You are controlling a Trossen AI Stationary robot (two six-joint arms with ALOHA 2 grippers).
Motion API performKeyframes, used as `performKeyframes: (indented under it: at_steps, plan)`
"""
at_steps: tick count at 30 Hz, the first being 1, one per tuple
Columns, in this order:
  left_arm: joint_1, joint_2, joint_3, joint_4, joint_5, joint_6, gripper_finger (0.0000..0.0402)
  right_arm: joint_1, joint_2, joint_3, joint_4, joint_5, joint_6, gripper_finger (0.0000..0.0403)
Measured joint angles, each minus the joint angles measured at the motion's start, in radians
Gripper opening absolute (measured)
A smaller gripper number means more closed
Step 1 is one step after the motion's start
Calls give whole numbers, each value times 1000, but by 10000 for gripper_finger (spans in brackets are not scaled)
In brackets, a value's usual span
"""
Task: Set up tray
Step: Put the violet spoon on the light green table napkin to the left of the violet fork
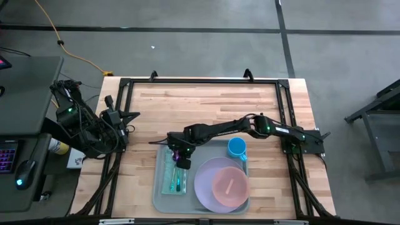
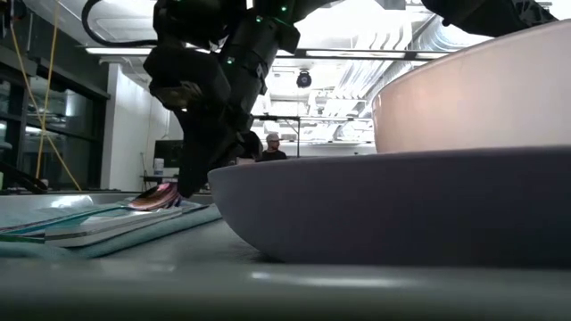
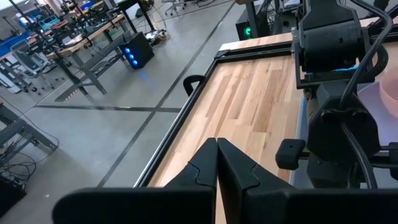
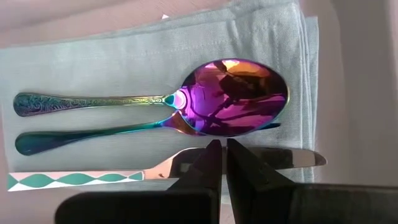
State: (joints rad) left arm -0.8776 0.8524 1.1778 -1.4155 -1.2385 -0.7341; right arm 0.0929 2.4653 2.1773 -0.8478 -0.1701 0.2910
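Over the tray [image 1: 161,201], right gripper [image 1: 182,160] closed, holding nothing, just above spoon [image 4: 233,96] on cloth [image 4: 81,62], likely after placing. Left gripper [image 3: 217,163] nearly closed, empty, parked aside.

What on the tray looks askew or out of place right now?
Nothing is spilled or damaged. One oddity: on the tray, the spoon lies over a second utensil on the teal cloth rather than beside it. The shut right gripper hovers above.

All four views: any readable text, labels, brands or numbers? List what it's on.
None readable.
Tray, cloth, spoon, knife handle with its teal wave pattern, plate, bowl, cup: no lettering visible.
Left-side monitor: too small to read.
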Motion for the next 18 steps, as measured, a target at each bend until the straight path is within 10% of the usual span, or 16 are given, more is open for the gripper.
performKeyframes:
  at_steps: [18]
  plan:
    - [0,0,0,-1,0,4,42,-2,17,-1,128,-46,22,0]
